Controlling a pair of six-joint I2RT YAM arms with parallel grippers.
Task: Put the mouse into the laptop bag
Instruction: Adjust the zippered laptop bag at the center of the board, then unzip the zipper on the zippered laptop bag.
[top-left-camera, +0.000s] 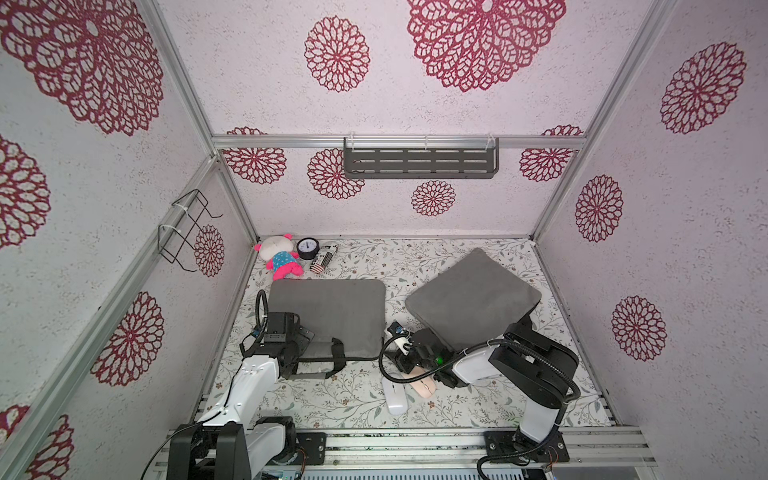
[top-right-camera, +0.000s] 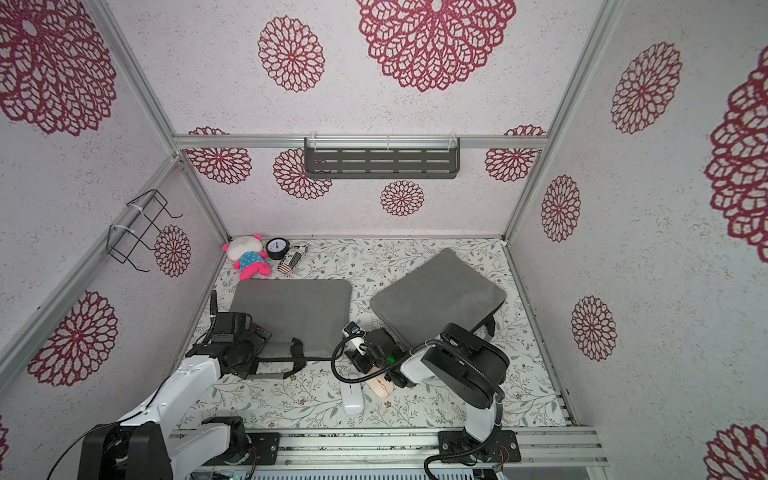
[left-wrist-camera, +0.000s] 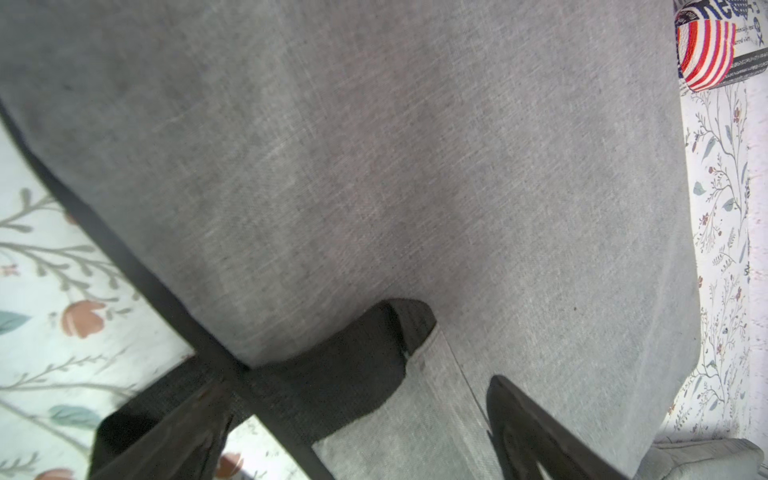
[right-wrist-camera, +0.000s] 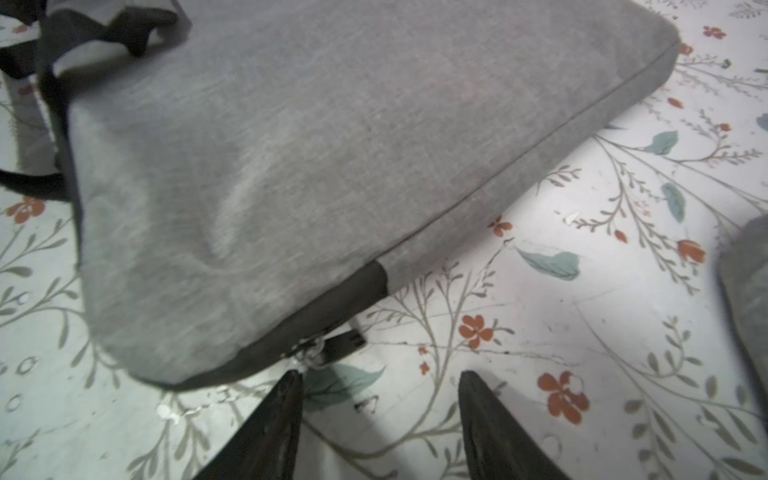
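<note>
Where the right arm (top-left-camera: 473, 365) overhangs, pink mouse (top-left-camera: 426, 390) half hidden, zipper pull (right-wrist-camera: 343, 344) blurred.

White mouse (top-left-camera: 395, 397) and pale pink mouse (top-left-camera: 424, 386) side by side, just beside right gripper (right-wrist-camera: 379, 376), grey laptop bag (right-wrist-camera: 332, 145) lying flat ahead, zipper pull (right-wrist-camera: 332, 347) near one fingertip

- Top views: stereo pair, high over desk (top-left-camera: 332, 401) front edge, tilted down twd back wall (top-left-camera: 374, 208), far off. Both share whole desk, left bag (top-left-camera: 332, 311), right bag (top-left-camera: 473, 299).
- L wrist cam: v. close over left bag (left-wrist-camera: 374, 166), looking along it twd desk's far edge; can (left-wrist-camera: 706, 50) at back left corner.
- R wrist cam: low, close, facing left bag's corner + zip pull (right-wrist-camera: 332, 347); same bag as in top views.
</note>
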